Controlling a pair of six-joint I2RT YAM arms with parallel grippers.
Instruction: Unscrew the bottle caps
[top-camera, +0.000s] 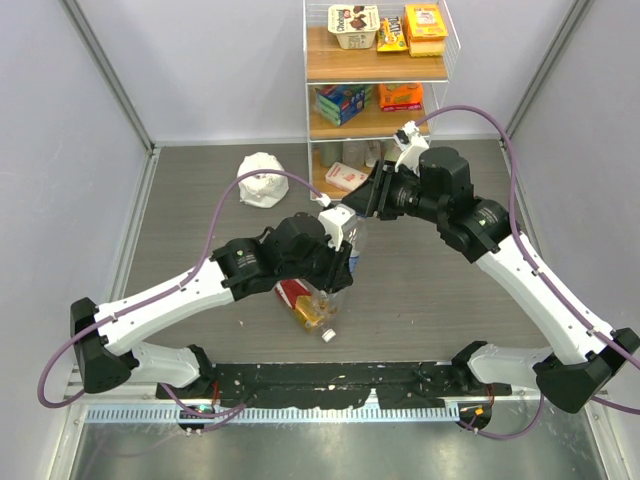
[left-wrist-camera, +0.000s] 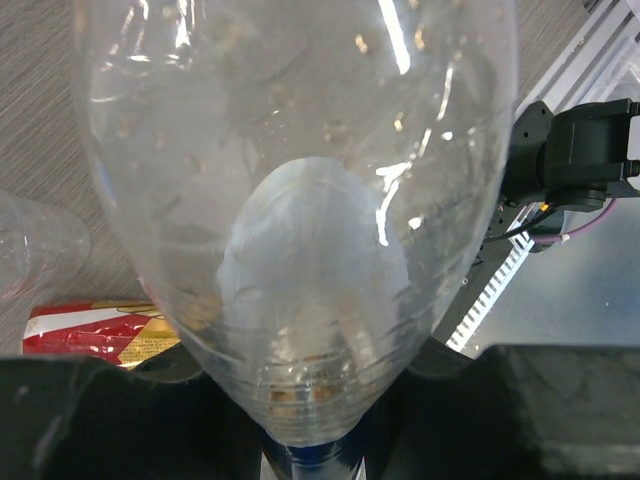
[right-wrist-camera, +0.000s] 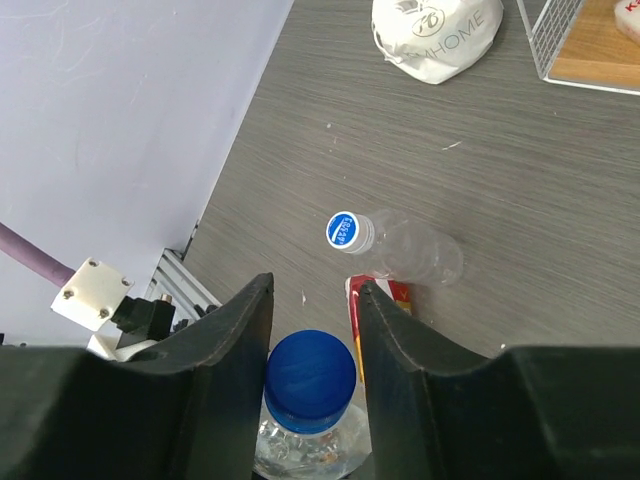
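Blue cap (right-wrist-camera: 311, 368) on the clear bottle (left-wrist-camera: 300, 200) shows in the right wrist view, with the right fingers (right-wrist-camera: 315, 300) closed against its sides. Left fingers (left-wrist-camera: 310, 420) clamp the bottle's body over the counter (top-camera: 450, 290). Bag (right-wrist-camera: 435, 35) lettering reads "HOME".

overhead view from behind; both wrist views close on one bottle (left-wrist-camera: 300, 150)
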